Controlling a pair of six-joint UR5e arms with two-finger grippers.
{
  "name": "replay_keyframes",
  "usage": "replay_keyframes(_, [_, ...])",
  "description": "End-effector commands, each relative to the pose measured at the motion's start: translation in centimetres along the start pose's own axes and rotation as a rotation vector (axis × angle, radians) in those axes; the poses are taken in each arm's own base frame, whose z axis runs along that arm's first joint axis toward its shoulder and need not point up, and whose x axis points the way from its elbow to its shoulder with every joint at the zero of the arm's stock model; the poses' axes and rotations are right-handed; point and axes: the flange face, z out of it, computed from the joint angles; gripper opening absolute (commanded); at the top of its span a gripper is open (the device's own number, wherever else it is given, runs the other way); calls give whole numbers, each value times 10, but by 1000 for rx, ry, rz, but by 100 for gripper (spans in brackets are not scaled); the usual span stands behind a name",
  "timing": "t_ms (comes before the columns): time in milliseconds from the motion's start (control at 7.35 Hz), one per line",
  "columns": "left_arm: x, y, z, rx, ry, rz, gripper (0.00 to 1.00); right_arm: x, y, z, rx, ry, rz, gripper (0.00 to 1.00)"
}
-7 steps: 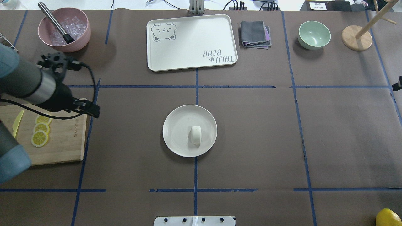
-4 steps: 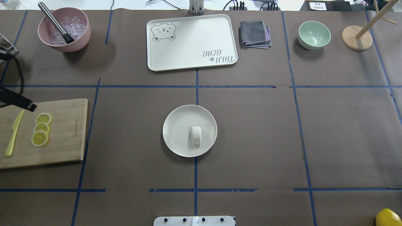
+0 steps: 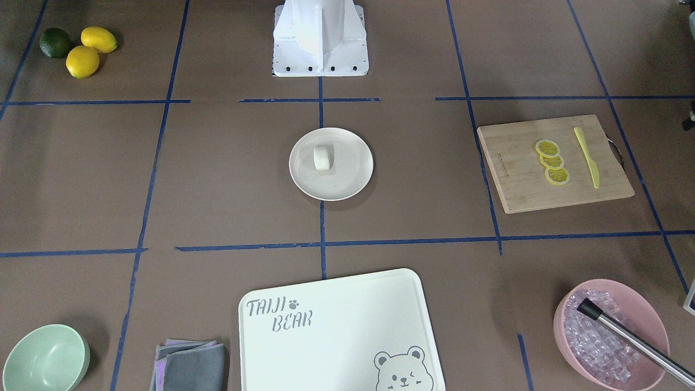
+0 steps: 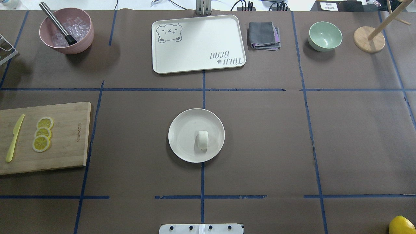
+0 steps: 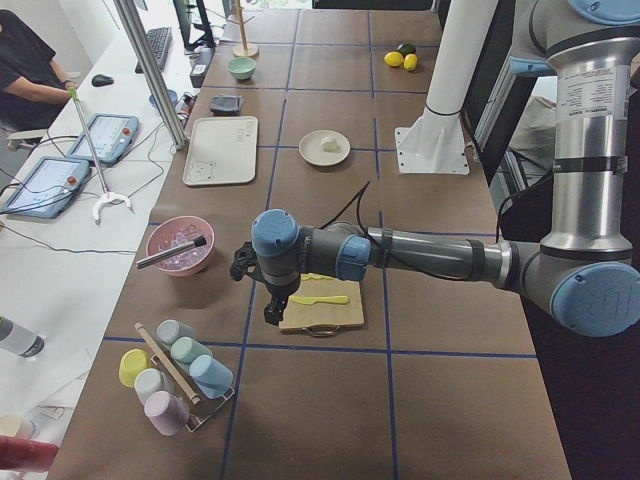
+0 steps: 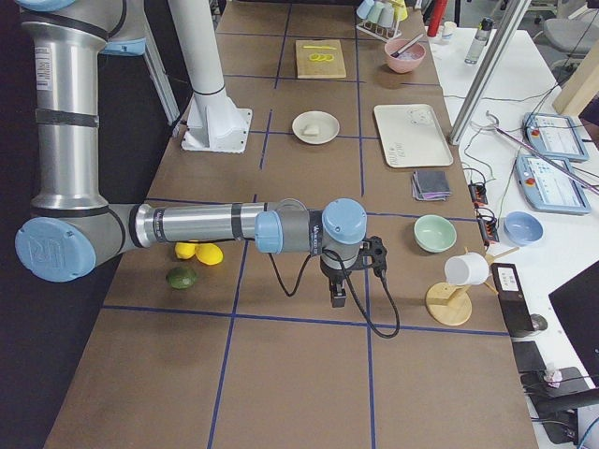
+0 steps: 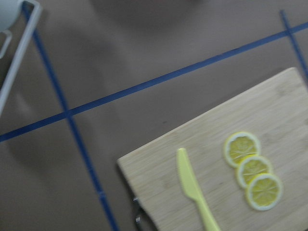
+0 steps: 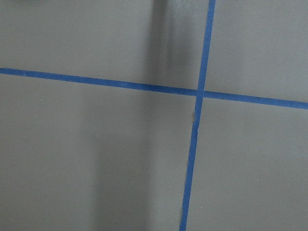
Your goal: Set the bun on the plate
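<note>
Bamboo cutting board (image 4: 65,152) lay at the far left of the overhead view, with a yellow knife (image 4: 14,138) on it and three lemon slices (image 4: 43,134) in a row just beside the knife. Beyond the board stood a pink bowl (image 4: 85,42) of ice cubes (image 4: 78,26), with a metal rod (image 4: 57,22) leaning in it.

Seen from the table's left end, the left gripper (image 5: 243,266) hung above the table between that bowl and the board. Whether its fingers were parted or closed could not be told.

Toward the middle, a white bear-printed tray (image 4: 198,42) sat at the far edge. Nearer the robot, the round plate (image 4: 182,136) rested on the centre tape line. The bun (image 4: 202,139) sat on the plate, a little off its centre toward the robot, and nothing gripped it.

Further right came a folded grey cloth (image 4: 264,35), a green bowl (image 4: 325,35) and a wooden stand (image 4: 369,39), with a lemon (image 4: 401,225) at the near right corner.

From the table's right end, the right gripper (image 6: 333,280) hovered over bare table near the green bowl. Its grip could not be judged either.
</note>
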Motion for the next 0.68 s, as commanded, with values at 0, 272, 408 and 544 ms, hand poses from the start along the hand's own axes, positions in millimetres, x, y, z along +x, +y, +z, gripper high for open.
replay_keyframes(0, [1, 1, -14, -34, -7, -71, 96, 3, -1, 2, -5, 0, 2, 100])
replay_keyframes(272, [-3, 7, -11, -52, -40, -76, 99, 4, -1, 2, -5, 4, 2, 100])
replay_keyframes(408, [-1, 8, -14, -47, -39, -74, 99, 3, -2, 3, -7, 12, -1, 100])
replay_keyframes(544, [-4, 9, -10, -56, -37, -83, 99, 2, -3, 2, -5, 12, -3, 100])
